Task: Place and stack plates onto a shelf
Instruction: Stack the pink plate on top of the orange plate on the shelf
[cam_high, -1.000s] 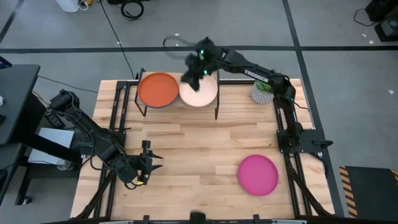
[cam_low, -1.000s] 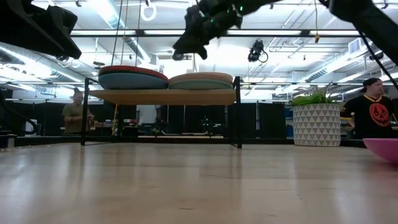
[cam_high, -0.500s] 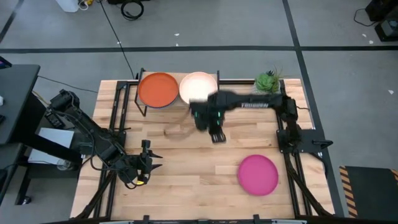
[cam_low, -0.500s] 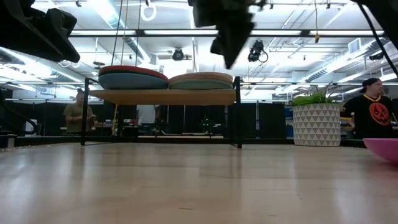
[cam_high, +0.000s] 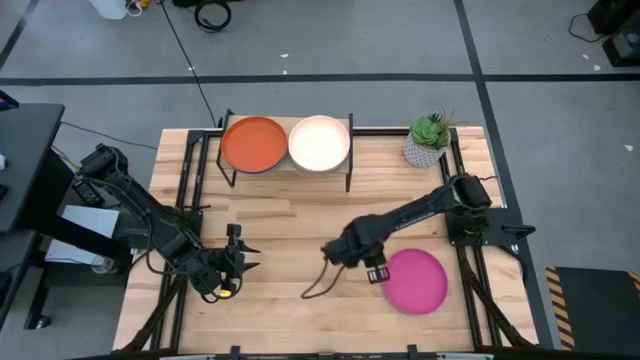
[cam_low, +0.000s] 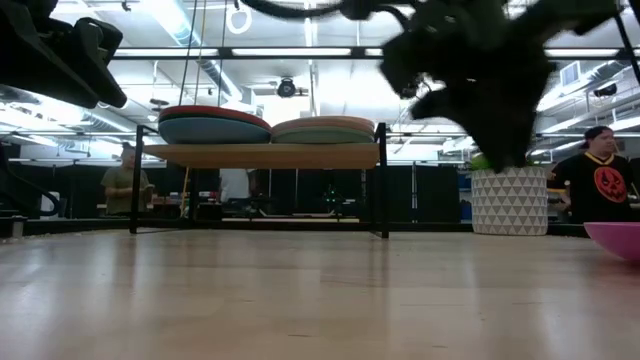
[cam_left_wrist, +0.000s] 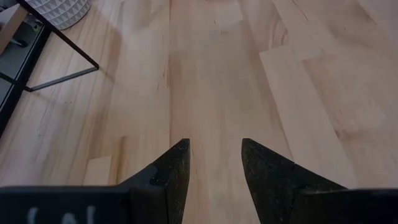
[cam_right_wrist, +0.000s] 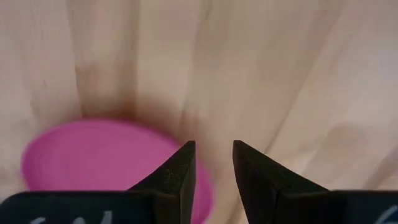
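The shelf (cam_high: 290, 165) stands at the table's far edge. Its left stack is topped by the orange plate (cam_high: 256, 144) and its right stack by the cream-white plate (cam_high: 319, 142). The low view shows both stacks (cam_low: 213, 125) (cam_low: 325, 129) resting on the shelf's wooden top (cam_low: 265, 155). The magenta plate (cam_high: 417, 282) lies flat on the table at the near right and shows in the right wrist view (cam_right_wrist: 99, 155). My right gripper (cam_high: 375, 272) (cam_right_wrist: 213, 154) is open and empty, just left of that plate's rim. My left gripper (cam_high: 243, 262) (cam_left_wrist: 214, 155) is open and empty at the near left.
A potted plant in a white patterned pot (cam_high: 428, 140) stands at the far right, beside the shelf. A black frame (cam_high: 462, 215) runs along the table's sides. A loose cable (cam_high: 318, 285) hangs by my right arm. People (cam_low: 600, 185) stand in the room beyond.
My right gripper has left the cream-white plate on the shelf. It has swept fast toward the table's near edge and down, to the magenta plate's left rim. The plates have kept still.
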